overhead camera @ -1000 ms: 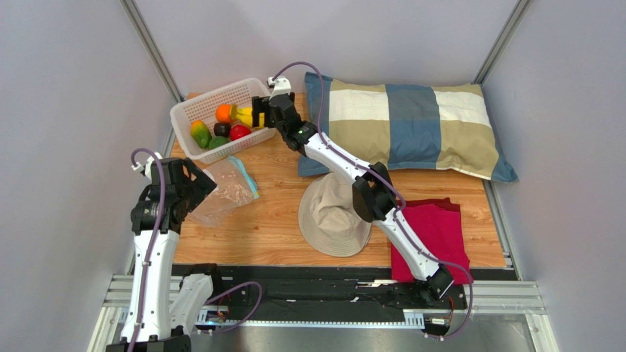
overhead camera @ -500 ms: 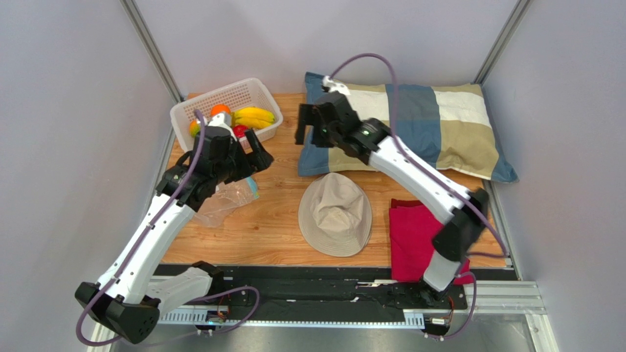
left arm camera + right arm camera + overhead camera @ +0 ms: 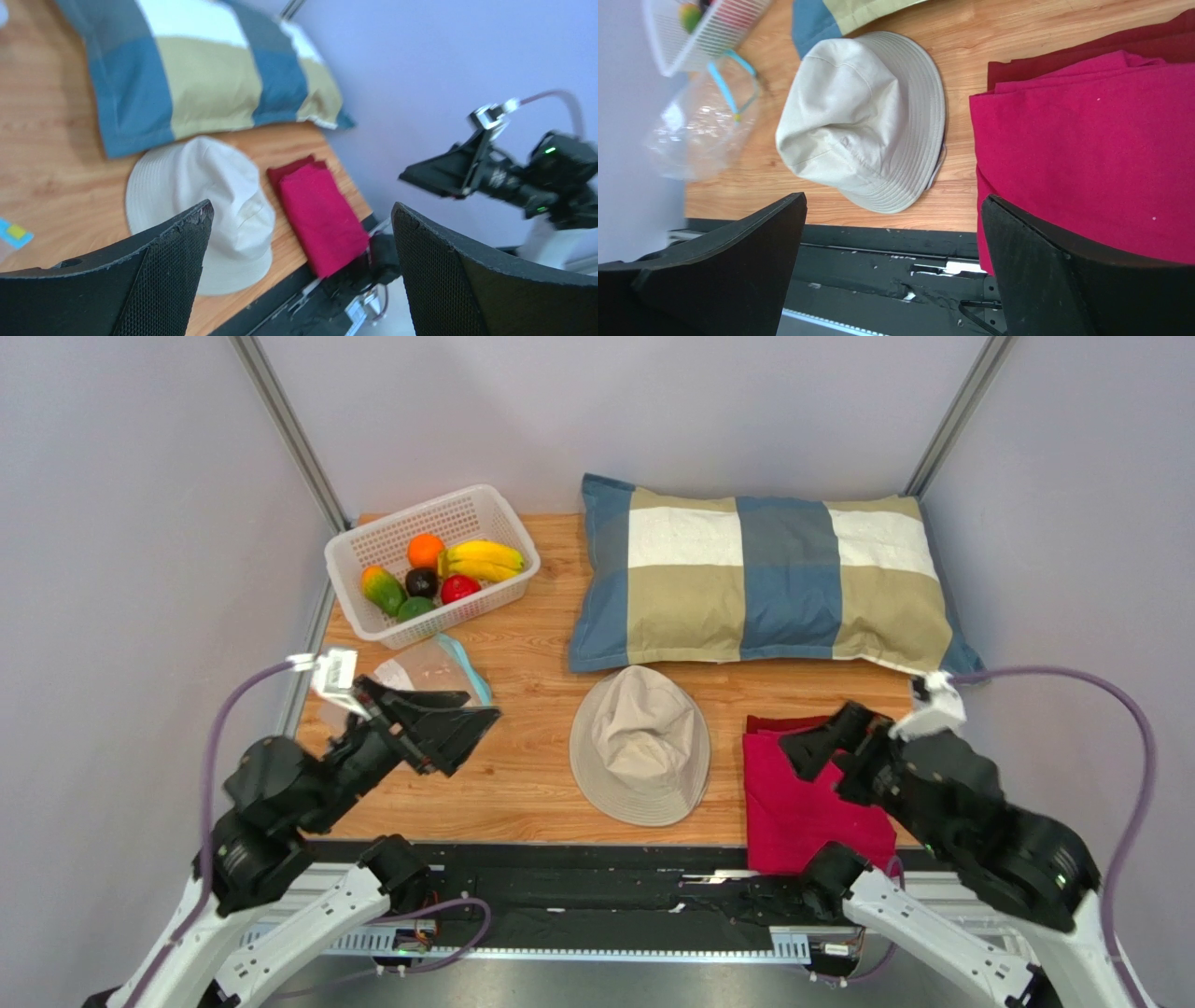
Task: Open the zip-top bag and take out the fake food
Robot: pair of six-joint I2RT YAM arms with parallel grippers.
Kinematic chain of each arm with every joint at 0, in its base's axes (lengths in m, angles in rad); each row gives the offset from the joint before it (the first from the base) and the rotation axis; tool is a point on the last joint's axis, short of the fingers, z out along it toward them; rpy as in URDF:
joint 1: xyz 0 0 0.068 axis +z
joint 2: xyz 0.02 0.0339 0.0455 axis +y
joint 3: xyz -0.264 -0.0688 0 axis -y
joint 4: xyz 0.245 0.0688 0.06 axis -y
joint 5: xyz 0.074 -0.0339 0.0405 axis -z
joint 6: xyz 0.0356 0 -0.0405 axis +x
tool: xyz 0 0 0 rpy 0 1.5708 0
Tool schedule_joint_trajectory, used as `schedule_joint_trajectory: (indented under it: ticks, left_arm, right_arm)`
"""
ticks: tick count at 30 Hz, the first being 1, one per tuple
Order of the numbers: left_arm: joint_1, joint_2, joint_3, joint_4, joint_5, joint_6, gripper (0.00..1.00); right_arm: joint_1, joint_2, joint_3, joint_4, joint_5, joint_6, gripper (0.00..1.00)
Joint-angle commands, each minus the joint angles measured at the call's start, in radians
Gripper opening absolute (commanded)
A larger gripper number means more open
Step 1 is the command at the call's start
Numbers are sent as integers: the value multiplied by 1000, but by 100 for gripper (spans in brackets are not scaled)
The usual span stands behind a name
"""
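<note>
We saw both claws spread wide and holding nothing: the left gripper (image 3: 446, 730) at the lower left of the overhead frame, the right gripper (image 3: 818, 751) at the lower right. The left one hid the lower part of the zip-top bag (image 3: 425, 668), which lay just below the basket (image 3: 421, 504). The fake food (image 3: 438, 571) sat inside that basket at upper left. We could not tell whether the bag's zip was open.

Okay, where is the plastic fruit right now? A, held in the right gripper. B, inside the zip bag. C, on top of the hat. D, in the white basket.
D: the fake food is piled inside the white mesh basket, while the zip-top bag lies near it on the wood and looks empty.
</note>
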Motion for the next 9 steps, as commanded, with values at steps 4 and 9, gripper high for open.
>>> schedule_joint_trajectory:
  ticks: [4,9]
  left_arm:
    - [-2,-116,82,-65,29,77,99]
    - [-2,-188,58,-63,-1,-5,99]
  right_arm:
    - [3,-194,-62,91,-108,70,100]
    - [3,-201,-45,108,-100,44,100]
